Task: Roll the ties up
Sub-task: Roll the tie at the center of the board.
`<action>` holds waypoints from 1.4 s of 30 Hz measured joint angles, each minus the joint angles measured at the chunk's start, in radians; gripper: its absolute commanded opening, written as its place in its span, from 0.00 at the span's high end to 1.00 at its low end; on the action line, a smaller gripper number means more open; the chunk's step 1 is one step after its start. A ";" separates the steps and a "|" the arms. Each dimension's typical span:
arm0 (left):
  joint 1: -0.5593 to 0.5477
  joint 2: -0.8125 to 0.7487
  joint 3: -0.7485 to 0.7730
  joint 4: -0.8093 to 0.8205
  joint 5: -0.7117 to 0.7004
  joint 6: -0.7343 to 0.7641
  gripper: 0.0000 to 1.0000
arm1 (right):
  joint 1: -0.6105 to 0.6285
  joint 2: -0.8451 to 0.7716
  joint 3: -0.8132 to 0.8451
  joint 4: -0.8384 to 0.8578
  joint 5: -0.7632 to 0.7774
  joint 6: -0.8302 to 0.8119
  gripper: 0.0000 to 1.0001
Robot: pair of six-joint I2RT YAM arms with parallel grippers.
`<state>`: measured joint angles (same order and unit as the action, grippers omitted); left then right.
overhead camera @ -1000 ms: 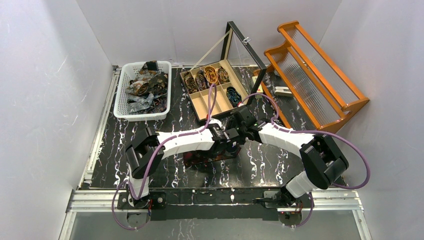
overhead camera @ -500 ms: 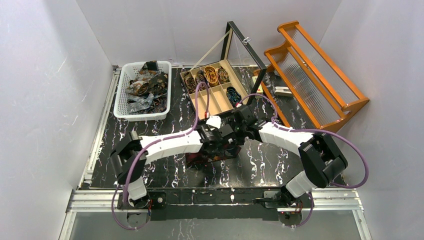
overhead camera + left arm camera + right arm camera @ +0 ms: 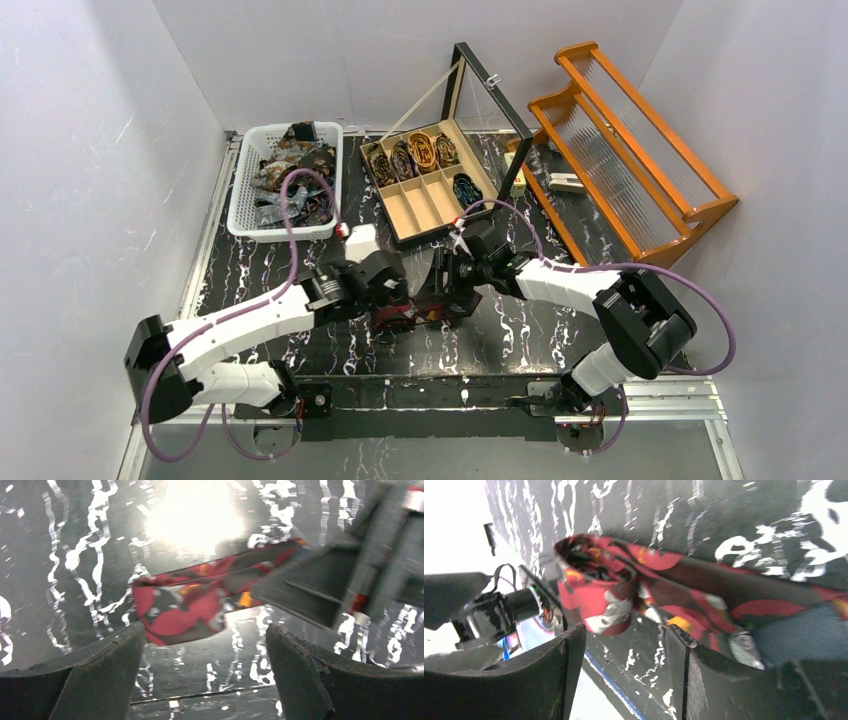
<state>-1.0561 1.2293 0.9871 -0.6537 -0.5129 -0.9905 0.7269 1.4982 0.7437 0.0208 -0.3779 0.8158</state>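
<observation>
Tie (image 3: 190,605) released, left end effector (image 3: 204,632) withdrawn, open

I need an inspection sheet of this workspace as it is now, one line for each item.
Surface: black marbled table, strong glare.
Job's things: red patterned tie on the table between the grippers, one end loosely curled; loose ties in white basket; rolled ties in wooden box.
Clutter: orange rack.
Grippers: left gripper open; right gripper open; neither holds the tie.
Cables: purple cable loops over the basket.
Surroundings: white walls.
</observation>
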 measured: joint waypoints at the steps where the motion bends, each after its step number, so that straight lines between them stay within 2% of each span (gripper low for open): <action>1: 0.022 -0.030 -0.039 0.002 0.005 -0.009 0.08 | 0.016 0.000 -0.004 0.011 -0.009 0.004 0.31; 7: 0.175 -0.267 -0.241 0.015 0.056 -0.046 0.03 | 0.099 0.009 -0.005 0.071 -0.045 0.022 0.35; 12: 0.225 -0.406 -0.355 0.054 0.098 -0.076 0.02 | 0.114 0.085 0.010 0.086 -0.063 0.019 0.44; 16: 0.244 -0.401 -0.389 0.073 0.138 -0.084 0.02 | 0.114 0.139 0.037 0.080 -0.063 0.016 0.52; 30: 0.289 -0.363 -0.439 0.182 0.256 -0.074 0.02 | 0.114 0.214 0.155 -0.068 -0.010 -0.071 0.58; 33: 0.290 -0.363 -0.439 0.190 0.264 -0.075 0.02 | 0.114 0.219 0.156 -0.093 -0.010 -0.079 0.55; 39: 0.290 -0.364 -0.439 0.190 0.266 -0.076 0.02 | 0.114 0.204 0.158 -0.113 0.006 -0.101 0.38; 42: 0.290 -0.364 -0.439 0.186 0.265 -0.077 0.02 | 0.114 0.167 0.163 -0.133 0.020 -0.135 0.36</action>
<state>-0.7666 0.8650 0.5480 -0.4675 -0.2481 -1.0676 0.8406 1.6653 0.9066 -0.1123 -0.3576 0.6807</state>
